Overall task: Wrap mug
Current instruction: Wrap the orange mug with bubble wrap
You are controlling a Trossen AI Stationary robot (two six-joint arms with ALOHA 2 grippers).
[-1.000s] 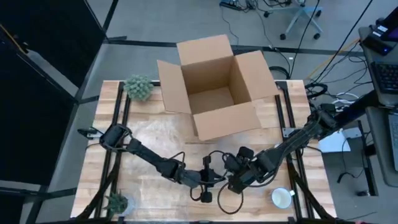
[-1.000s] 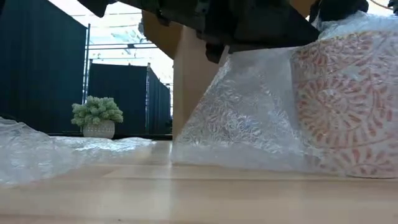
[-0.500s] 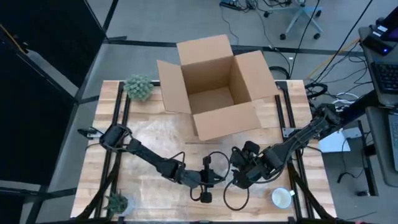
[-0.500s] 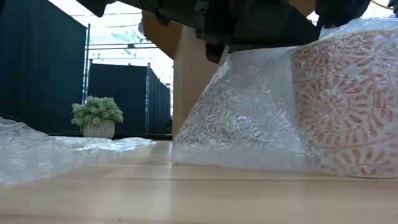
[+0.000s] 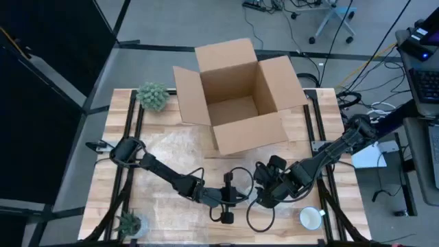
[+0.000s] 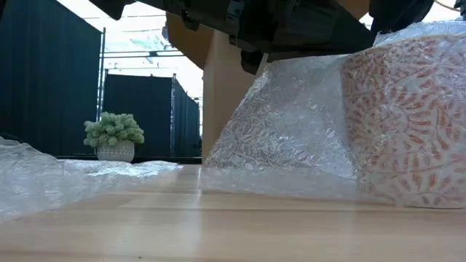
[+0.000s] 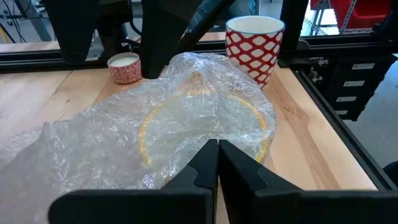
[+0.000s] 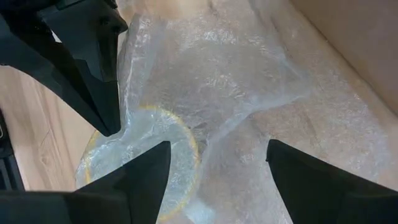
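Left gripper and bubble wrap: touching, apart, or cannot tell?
Touching. The left wrist view shows the left gripper with its fingers closed on the edge of the bubble wrap.

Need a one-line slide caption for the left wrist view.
Left gripper shut on bubble wrap draped over a mug, red-patterned cup beyond.

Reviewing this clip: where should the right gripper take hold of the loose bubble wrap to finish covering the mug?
Probably the loose raised fold of bubble wrap beside the mug, approached from above: it stands up off the table, pinchable. The right gripper hangs open over it; the left gripper is shut on the wrap.
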